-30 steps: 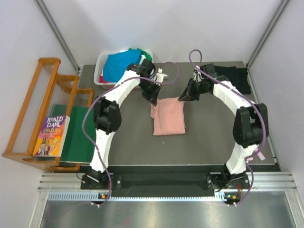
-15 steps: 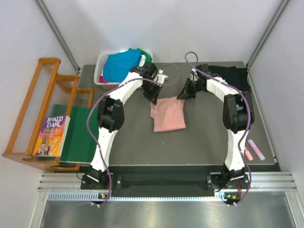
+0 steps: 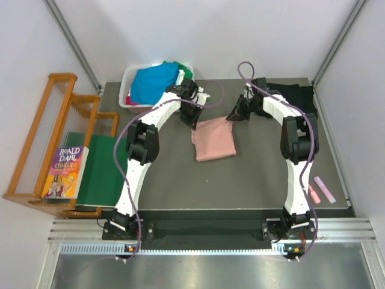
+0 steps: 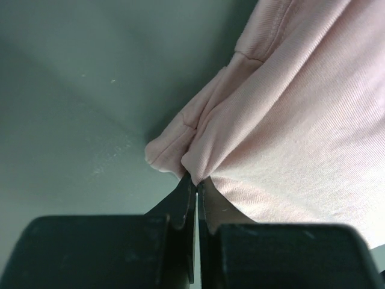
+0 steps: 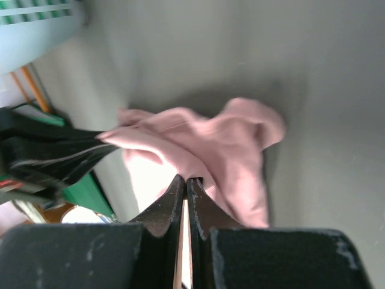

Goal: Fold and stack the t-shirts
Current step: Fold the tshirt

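A dusty-pink t-shirt lies folded into a rough square in the middle of the table. My left gripper is shut on its far left corner, and in the left wrist view the pink cloth bunches at my left gripper. My right gripper is shut on the far right corner, where the pink cloth rises from my right gripper. A black t-shirt lies at the far right. Blue and green shirts fill the white basket.
A wooden rack stands left of the table, with a dark-green board and a Roald Dahl book beside it. Two small pink bars lie near the right front edge.
Both grippers have carried the pink shirt's far edge further toward the back of the table, and the folded shirt has shifted with them. The right arm's elbow has swung inward.
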Tool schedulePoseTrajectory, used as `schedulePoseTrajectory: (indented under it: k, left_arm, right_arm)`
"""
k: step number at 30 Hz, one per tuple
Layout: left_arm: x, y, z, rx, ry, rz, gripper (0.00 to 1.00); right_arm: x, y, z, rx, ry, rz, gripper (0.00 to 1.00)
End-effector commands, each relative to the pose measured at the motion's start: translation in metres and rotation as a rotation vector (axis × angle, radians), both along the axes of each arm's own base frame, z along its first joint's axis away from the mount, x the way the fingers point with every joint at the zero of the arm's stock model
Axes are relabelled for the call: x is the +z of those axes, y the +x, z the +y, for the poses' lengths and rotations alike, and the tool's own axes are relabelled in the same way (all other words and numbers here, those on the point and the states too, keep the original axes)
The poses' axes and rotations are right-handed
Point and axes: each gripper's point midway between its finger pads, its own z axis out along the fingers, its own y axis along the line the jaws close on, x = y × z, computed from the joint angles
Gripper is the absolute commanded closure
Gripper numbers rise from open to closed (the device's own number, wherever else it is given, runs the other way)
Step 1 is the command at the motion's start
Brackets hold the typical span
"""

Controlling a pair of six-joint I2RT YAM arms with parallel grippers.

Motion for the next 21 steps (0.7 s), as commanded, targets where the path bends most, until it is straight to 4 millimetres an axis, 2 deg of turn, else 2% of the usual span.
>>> schedulePoseTrajectory:
  k: [1, 6, 8, 9, 10, 12, 14, 15, 16, 17, 18, 19, 20, 21]
  left_arm:
    - [0.009, 0.019, 0.017, 0.060, 0.019, -0.049, 1.00]
    - [0.012, 0.013, 0.022, 0.060, 0.027, -0.035, 1.00]
    - [0.014, 0.013, 0.024, 0.061, 0.035, -0.037, 0.88]
    - [0.015, 0.014, 0.026, 0.062, 0.043, -0.045, 0.79]
    - [0.015, 0.013, 0.028, 0.064, 0.050, -0.045, 0.54]
    - [0.019, 0.016, 0.029, 0.074, 0.051, -0.059, 0.28]
    - [0.022, 0.020, 0.033, 0.093, 0.054, -0.074, 0.04]
    - [0.026, 0.021, 0.032, 0.097, 0.048, -0.080, 0.01]
    - [0.028, 0.020, 0.032, 0.098, 0.045, -0.082, 0.01]
    - [0.030, 0.020, 0.033, 0.099, 0.042, -0.082, 0.01]
    - [0.036, 0.019, 0.034, 0.101, 0.040, -0.089, 0.01]
    - [0.039, 0.019, 0.035, 0.108, 0.037, -0.092, 0.01]
    - [0.042, 0.017, 0.038, 0.118, 0.036, -0.088, 0.01]
    - [0.056, 0.016, 0.040, 0.124, 0.025, -0.108, 0.01]
  right_arm:
    - [-0.018, 0.017, -0.016, -0.024, -0.043, -0.016, 1.00]
    - [-0.047, 0.020, -0.024, -0.031, -0.094, 0.029, 1.00]
    - [-0.046, 0.025, -0.023, -0.023, -0.104, 0.021, 0.95]
    - [-0.047, 0.027, -0.027, -0.034, -0.122, 0.023, 0.92]
    - [-0.045, 0.029, -0.027, -0.036, -0.127, 0.016, 0.89]
    - [-0.029, 0.037, -0.028, -0.042, -0.129, -0.021, 0.87]
    - [-0.010, 0.047, -0.027, -0.051, -0.125, -0.063, 0.74]
    - [-0.004, 0.047, -0.027, -0.052, -0.122, -0.062, 0.67]
    - [0.001, 0.048, -0.027, -0.052, -0.123, -0.069, 0.51]
    - [0.013, 0.053, -0.027, -0.054, -0.122, -0.092, 0.43]
    - [0.017, 0.055, -0.029, -0.059, -0.130, -0.095, 0.36]
    - [0.020, 0.054, -0.033, -0.066, -0.139, -0.091, 0.24]
    - [0.034, 0.055, -0.034, -0.069, -0.136, -0.119, 0.21]
    - [0.040, 0.055, -0.035, -0.074, -0.136, -0.129, 0.18]
